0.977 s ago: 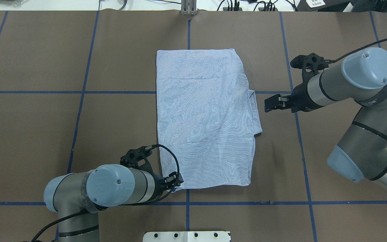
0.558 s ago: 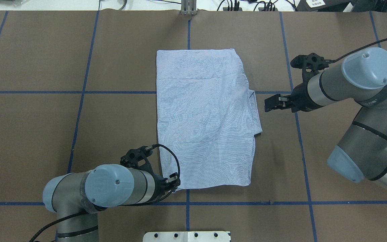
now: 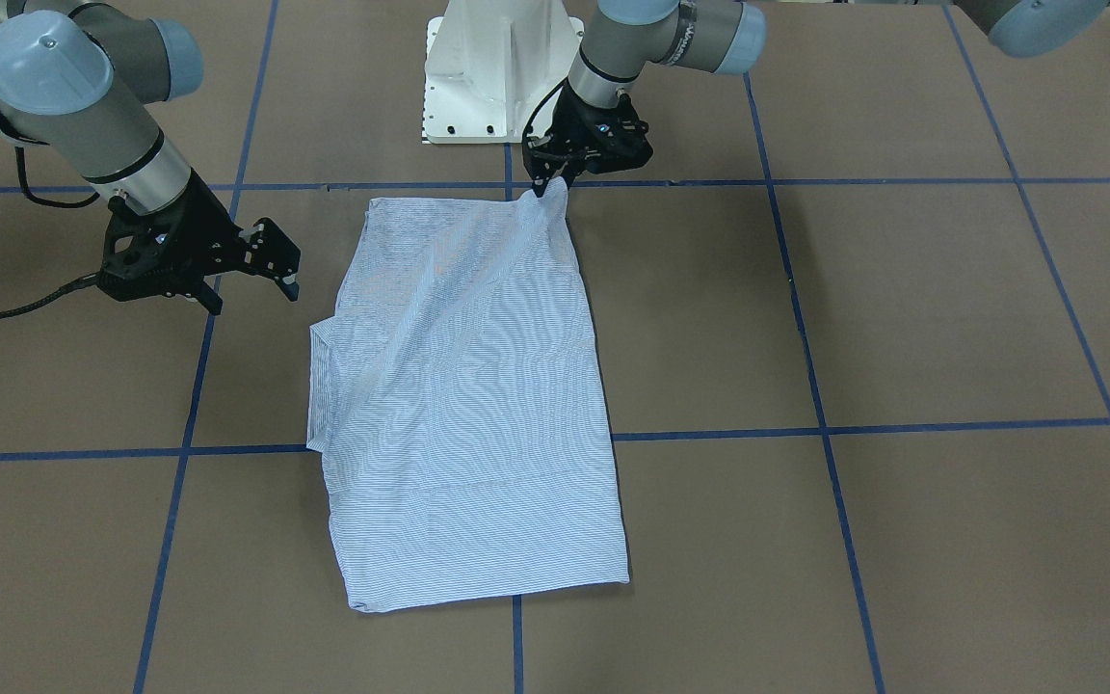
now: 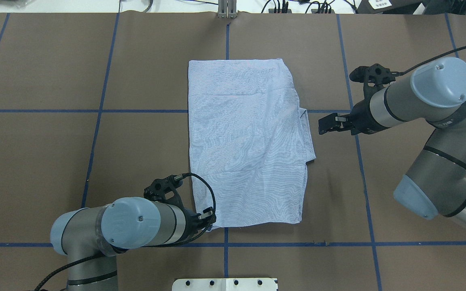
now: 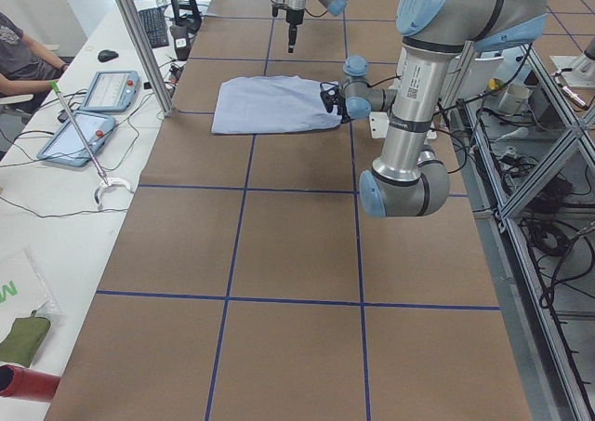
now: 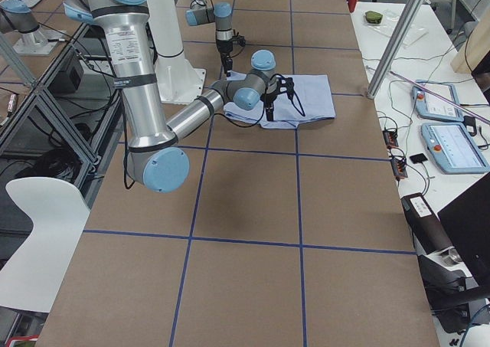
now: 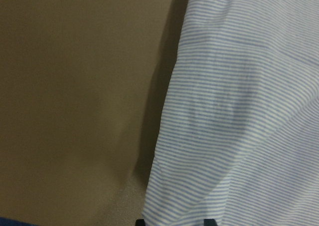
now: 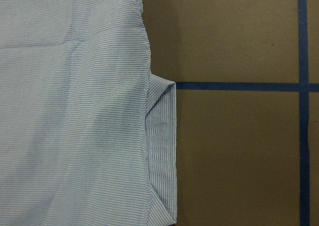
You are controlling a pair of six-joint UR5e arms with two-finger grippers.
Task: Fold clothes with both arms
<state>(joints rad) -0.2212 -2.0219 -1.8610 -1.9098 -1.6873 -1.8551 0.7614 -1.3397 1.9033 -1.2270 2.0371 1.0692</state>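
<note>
The light blue striped shirt (image 4: 245, 141) lies folded into a tall rectangle at the table's centre, also seen in the front-facing view (image 3: 468, 405). A narrow folded flap (image 8: 164, 151) sticks out at its right edge. My left gripper (image 4: 210, 220) is closing on the shirt's near left corner. In the front-facing view that corner lies between the left gripper's fingers. The left wrist view shows striped cloth (image 7: 239, 111) between the fingertips. My right gripper (image 4: 323, 124) hovers open just right of the flap, holding nothing, and its spread fingers show in the front-facing view (image 3: 256, 297).
The white pedestal base (image 4: 225, 284) sits at the near table edge. Blue tape lines (image 4: 95, 133) grid the brown tabletop. Cables and plugs (image 4: 289, 6) line the far edge. A side bench with tablets (image 5: 107, 91) and a seated person (image 5: 19, 59) lies beyond the far side.
My left gripper has partly closed around the shirt corner. The right arm has not moved.
</note>
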